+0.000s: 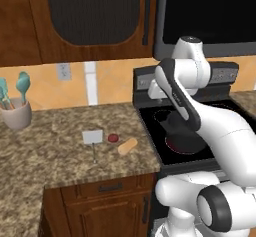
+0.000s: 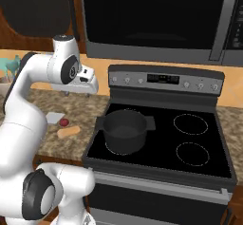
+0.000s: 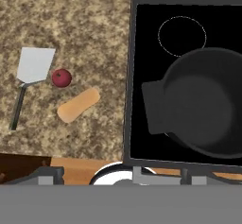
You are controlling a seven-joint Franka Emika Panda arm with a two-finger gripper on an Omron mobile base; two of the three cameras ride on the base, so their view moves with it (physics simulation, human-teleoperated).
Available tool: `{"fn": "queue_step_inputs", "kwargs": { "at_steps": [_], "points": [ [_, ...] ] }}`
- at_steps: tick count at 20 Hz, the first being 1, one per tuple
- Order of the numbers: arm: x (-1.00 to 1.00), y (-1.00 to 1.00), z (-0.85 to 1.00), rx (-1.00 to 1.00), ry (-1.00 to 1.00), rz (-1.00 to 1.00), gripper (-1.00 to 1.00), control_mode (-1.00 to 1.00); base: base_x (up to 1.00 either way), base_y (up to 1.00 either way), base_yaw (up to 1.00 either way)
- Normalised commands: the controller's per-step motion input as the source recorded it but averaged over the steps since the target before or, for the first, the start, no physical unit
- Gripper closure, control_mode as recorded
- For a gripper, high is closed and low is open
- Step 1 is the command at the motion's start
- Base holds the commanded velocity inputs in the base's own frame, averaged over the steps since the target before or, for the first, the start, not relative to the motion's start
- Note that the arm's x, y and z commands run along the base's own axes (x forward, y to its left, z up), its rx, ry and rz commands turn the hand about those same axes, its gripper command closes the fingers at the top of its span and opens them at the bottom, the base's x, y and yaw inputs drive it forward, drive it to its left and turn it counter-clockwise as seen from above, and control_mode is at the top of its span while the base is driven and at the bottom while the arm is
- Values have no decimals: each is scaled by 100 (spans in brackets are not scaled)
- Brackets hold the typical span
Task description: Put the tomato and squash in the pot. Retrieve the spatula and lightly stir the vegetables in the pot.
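Note:
The tomato [image 3: 61,77] is a small red ball on the speckled counter, just right of the spatula's [image 3: 34,64] pale square blade. Its thin dark handle runs toward the counter's front edge. The tan-orange squash [image 3: 78,105] lies slanted just in front of the tomato. All three also show in the left base view: spatula [image 1: 93,137], tomato [image 1: 113,138], squash [image 1: 127,146]. The dark grey pot [image 2: 124,130] stands empty on the stove's front left burner. My gripper [image 2: 78,90] hangs open and empty, high over the counter by the stove's left edge.
A pale crock [image 1: 16,113] holding teal utensils stands at the counter's back left. The black stove [image 2: 190,148] has two bare burner rings to the right of the pot. A microwave [image 2: 156,20] hangs above it. Cabinet drawers sit below the counter edge.

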Motion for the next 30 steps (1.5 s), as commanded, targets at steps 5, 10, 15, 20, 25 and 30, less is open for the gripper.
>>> {"fn": "queue_step_inputs", "kwargs": {
  "at_steps": [5, 10, 15, 20, 25, 30],
  "points": [
    [0, 0, 0, 0, 0, 0, -100, 100, 0, 47, 0],
    [0, 0, 0, 0, 0, 0, -100, 100, 7, 27, 0],
    [0, 0, 0, 0, 0, 0, -100, 100, 25, 23, 0],
    [0, 0, 0, 0, 0, 0, -100, 100, 51, 26, 0],
    [0, 0, 0, 0, 0, 0, -100, 100, 37, 16, 0],
    [0, 9, -17, -3, 3, 0, -100, -100, 0, 0, 0]
  ]
}}
